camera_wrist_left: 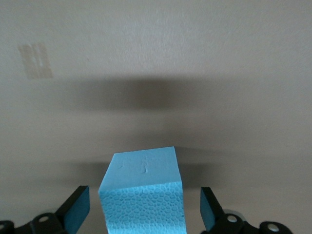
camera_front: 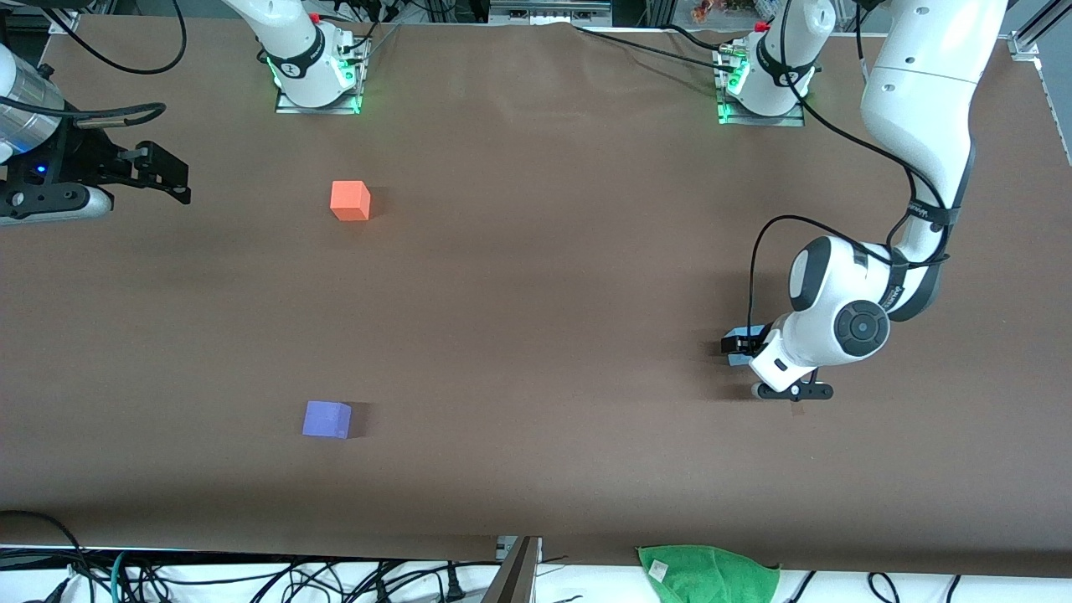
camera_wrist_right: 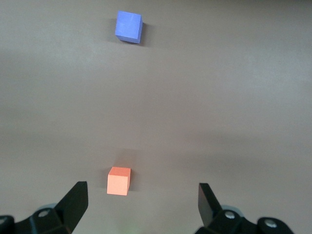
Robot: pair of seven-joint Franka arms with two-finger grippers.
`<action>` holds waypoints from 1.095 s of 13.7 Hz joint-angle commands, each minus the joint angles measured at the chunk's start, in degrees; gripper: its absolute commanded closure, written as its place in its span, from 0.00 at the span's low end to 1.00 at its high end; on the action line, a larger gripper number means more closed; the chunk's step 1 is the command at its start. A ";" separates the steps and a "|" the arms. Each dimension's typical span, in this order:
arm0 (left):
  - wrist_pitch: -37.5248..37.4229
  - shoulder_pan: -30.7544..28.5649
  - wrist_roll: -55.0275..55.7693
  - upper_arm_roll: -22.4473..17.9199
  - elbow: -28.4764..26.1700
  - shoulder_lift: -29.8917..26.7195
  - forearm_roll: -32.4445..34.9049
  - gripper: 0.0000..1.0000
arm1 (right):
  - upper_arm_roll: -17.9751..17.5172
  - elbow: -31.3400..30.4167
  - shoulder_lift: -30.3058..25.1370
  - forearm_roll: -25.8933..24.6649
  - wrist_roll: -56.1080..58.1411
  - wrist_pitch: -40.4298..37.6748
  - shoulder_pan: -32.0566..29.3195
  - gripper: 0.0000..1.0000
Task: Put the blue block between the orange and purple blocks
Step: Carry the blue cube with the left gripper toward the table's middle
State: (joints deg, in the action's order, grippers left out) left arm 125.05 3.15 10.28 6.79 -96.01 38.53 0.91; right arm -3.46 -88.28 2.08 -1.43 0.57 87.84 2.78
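Note:
The blue block [camera_wrist_left: 144, 195] sits on the brown table toward the left arm's end, and a sliver of it shows under the left hand in the front view [camera_front: 739, 359]. My left gripper [camera_wrist_left: 144, 197] is low around it [camera_front: 744, 345], open, with a gap between each finger and the block. The orange block [camera_front: 350, 201] lies toward the right arm's end. The purple block [camera_front: 327, 419] lies nearer the front camera than the orange one. My right gripper [camera_front: 178, 180] waits open and empty above the table's edge at the right arm's end; its view shows the orange block [camera_wrist_right: 119, 181] and the purple block [camera_wrist_right: 128, 27].
A green cloth [camera_front: 708, 573] lies off the table's front edge. A piece of tape [camera_wrist_left: 35, 61] is on the table near the blue block. Bare brown table [camera_front: 536, 318] stretches between the blocks.

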 commanded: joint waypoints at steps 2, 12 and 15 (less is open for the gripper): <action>3.62 0.45 0.26 -0.38 -2.69 0.23 0.06 0.29 | 0.12 0.66 0.20 -0.06 -0.04 0.05 0.20 0.00; -11.98 10.27 0.78 0.24 8.00 -3.38 -0.03 1.00 | 0.12 0.66 0.20 -0.06 -0.04 0.14 0.12 0.00; -18.34 16.07 7.36 0.50 14.62 -3.03 -0.82 1.00 | 0.12 0.66 0.20 -0.06 -0.04 0.14 0.12 0.00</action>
State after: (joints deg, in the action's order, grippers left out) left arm 110.35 15.83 14.76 8.20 -85.21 34.92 0.89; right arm -3.44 -88.28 2.08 -1.43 0.57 87.86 2.78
